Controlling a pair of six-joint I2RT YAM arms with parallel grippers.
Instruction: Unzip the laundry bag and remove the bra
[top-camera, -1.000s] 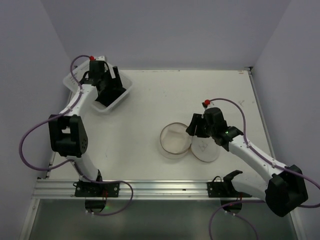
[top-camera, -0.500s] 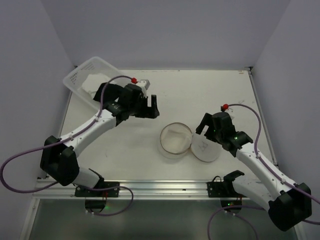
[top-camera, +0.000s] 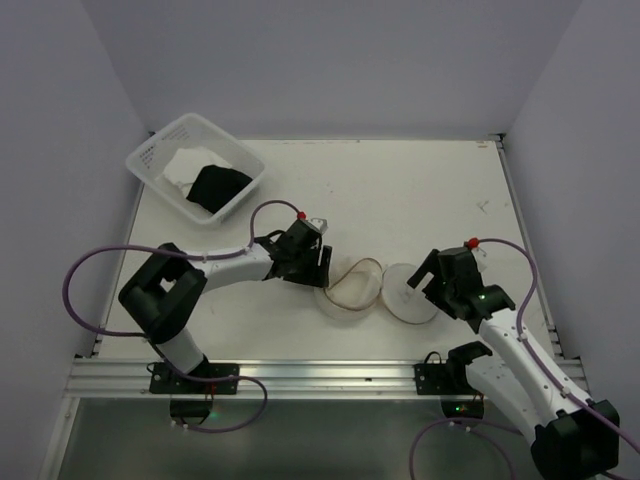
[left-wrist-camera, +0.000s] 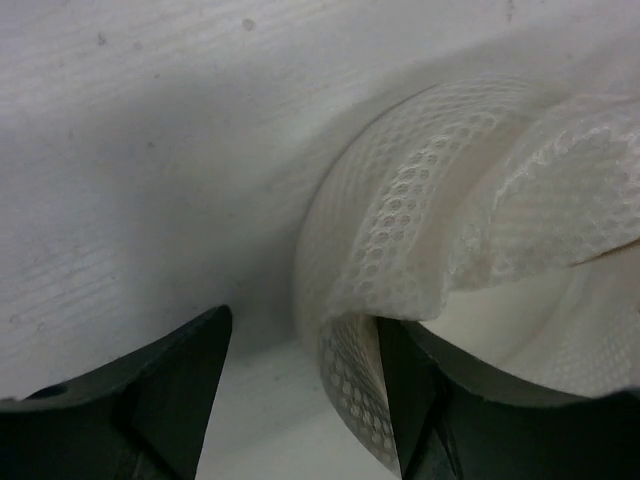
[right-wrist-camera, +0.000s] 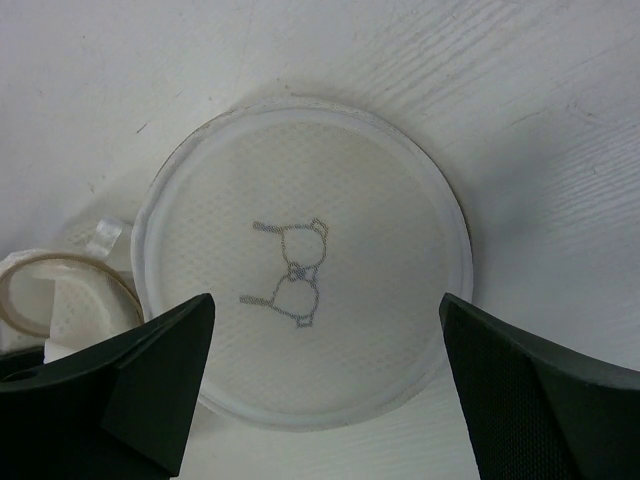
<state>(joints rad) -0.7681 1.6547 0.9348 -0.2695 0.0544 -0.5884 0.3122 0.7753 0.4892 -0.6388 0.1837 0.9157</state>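
Near the middle of the white table, the small round cream-white mesh laundry bag is lying unzipped, its flat lid with the black bra pictogram resting just beside the open drum. The left gripper is straddling the drum's left wall, its 2 fingers parted, not pinching it. The right gripper is hovering spread wide over the lid. A crumpled black garment is lying in the white rectangular plastic basket at the far left corner.
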